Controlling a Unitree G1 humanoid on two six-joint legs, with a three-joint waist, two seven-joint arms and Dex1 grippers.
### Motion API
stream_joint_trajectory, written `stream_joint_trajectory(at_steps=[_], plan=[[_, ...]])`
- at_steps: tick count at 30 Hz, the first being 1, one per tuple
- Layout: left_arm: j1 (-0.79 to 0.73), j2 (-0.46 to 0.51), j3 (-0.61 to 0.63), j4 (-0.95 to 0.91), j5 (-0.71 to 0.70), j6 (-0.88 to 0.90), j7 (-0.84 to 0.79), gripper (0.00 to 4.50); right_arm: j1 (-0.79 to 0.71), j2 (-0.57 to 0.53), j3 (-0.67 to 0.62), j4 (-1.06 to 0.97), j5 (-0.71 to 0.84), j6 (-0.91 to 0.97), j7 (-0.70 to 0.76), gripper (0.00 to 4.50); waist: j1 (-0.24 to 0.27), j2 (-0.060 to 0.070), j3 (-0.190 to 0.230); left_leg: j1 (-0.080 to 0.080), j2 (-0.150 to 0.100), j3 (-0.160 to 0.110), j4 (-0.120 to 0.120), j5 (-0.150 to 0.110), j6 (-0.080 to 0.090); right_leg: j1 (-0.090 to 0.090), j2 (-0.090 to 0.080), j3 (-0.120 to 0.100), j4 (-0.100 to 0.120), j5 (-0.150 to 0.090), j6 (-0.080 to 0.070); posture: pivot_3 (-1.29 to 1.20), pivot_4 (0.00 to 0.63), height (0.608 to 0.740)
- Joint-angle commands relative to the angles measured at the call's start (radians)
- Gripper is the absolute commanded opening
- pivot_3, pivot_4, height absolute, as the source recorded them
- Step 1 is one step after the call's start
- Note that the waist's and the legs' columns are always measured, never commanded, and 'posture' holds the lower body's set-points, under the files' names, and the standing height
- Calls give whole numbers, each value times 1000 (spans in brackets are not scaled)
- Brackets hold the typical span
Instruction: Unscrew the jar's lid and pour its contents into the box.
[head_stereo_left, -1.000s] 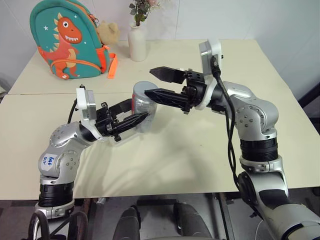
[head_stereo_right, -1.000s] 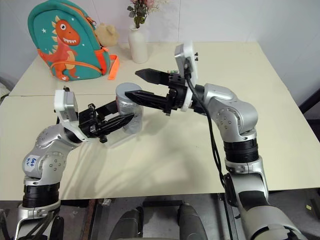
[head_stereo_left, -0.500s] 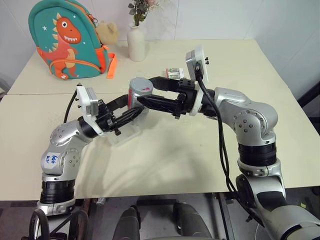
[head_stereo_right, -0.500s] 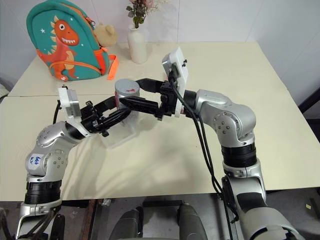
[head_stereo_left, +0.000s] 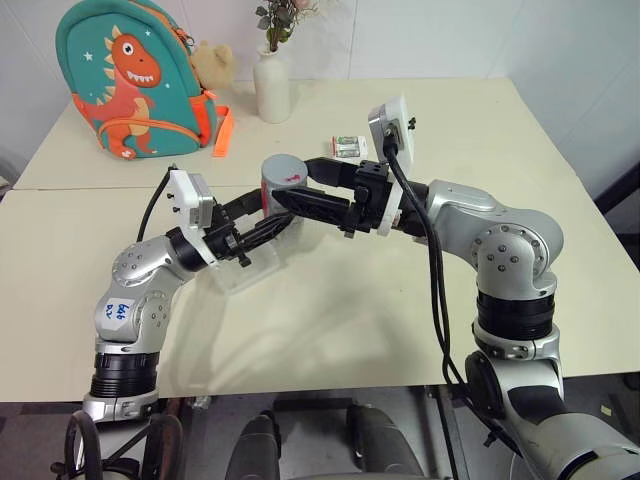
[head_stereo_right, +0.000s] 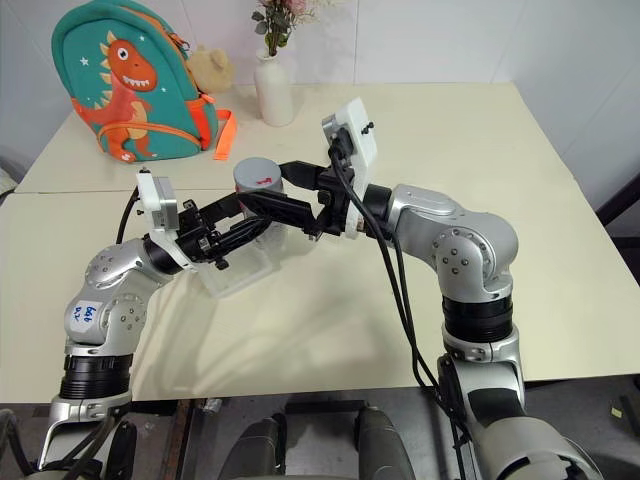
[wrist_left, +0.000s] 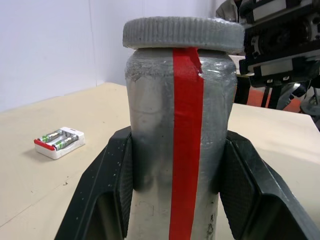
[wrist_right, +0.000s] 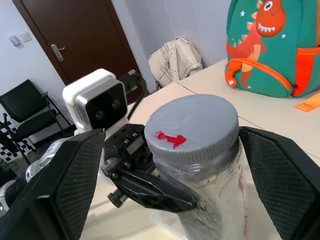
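My left gripper (head_stereo_left: 265, 222) is shut on the jar (wrist_left: 150, 125), a silvery cylinder with a red stripe, and holds it upright just above the box (head_stereo_left: 240, 272). The box is a shallow clear container on the table. The grey lid (wrist_right: 192, 122), with a small red mark on top, sits on the jar. My right gripper (wrist_right: 172, 132) reaches in from the right and is open. Its black fingers (wrist_right: 75, 170) stand on either side of the lid with gaps between. The contents are hidden inside the jar.
A white packet of batteries (head_stereo_left: 348, 146) lies behind the jar. At the table's far left stand a teal dinosaur backpack (head_stereo_left: 130, 80) and a white flower vase (head_stereo_left: 273, 85). A seam (head_stereo_left: 60, 188) runs across the table at the left.
My right gripper has swung in and turned, so its open fingers now flank the lid. The left gripper has carried the jar slightly away from me, still shut on it.
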Motion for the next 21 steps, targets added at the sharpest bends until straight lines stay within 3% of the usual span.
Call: stream_joint_trajectory(at_steps=[1, 17, 21], plan=[[-37, 1, -17, -17, 2, 3, 4, 1965, -33, 33, 29, -51, 56, 9, 20, 4464, 0, 0, 0, 0, 0, 0, 0, 0, 0, 0, 0, 0, 0, 0, 0, 0, 150, 740], [-75, 16, -38, 12, 9, 27, -22, 1965, -19, 46, 68, -80, 60, 12, 39, 4464, 0, 0, 0, 0, 0, 0, -3, 0, 0, 0, 0, 0, -3, 0, 0, 0, 150, 740], [-73, 34, -38, -3, -8, 49, -46, 1965, -11, 5, 87, -73, 15, -26, 71, 4464, 0, 0, 0, -1, 0, 0, -3, 0, 0, 0, 0, 0, -4, 0, 0, 0, 150, 740]])
